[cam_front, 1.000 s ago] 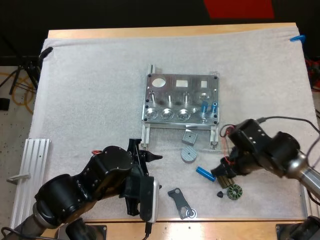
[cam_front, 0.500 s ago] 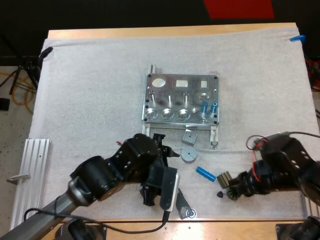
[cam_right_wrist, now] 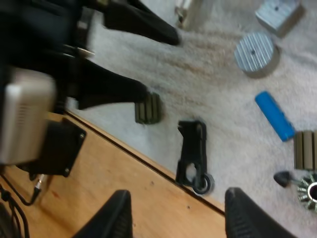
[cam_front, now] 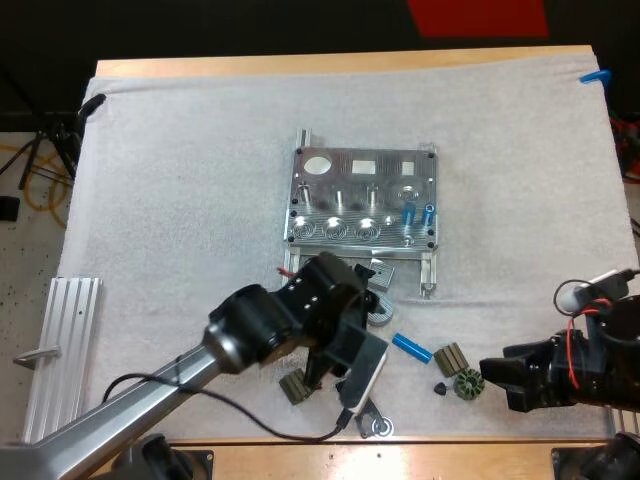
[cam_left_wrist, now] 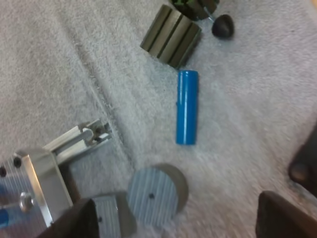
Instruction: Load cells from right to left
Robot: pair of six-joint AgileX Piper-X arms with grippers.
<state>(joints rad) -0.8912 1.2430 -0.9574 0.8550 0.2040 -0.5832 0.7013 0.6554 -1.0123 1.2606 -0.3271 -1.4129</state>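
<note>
White mat (cam_front: 180, 180), wooden table: loose blue cell (cam_front: 410, 347) lies on fixture's (cam_front: 365, 195) near side, beside ribbed disc (cam_front: 377, 310). Left gripper (cam_left_wrist: 176, 206) hovers above disc, fingers apart, empty. Right gripper (cam_right_wrist: 176, 210) at table's near edge, fingers spread, empty.

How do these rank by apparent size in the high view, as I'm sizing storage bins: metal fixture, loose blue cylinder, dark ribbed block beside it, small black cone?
Largest: metal fixture, clearly.
Next: loose blue cylinder and dark ribbed block, about alike (cylinder longer, block wider), so unranked.
Smallest: small black cone.
</note>
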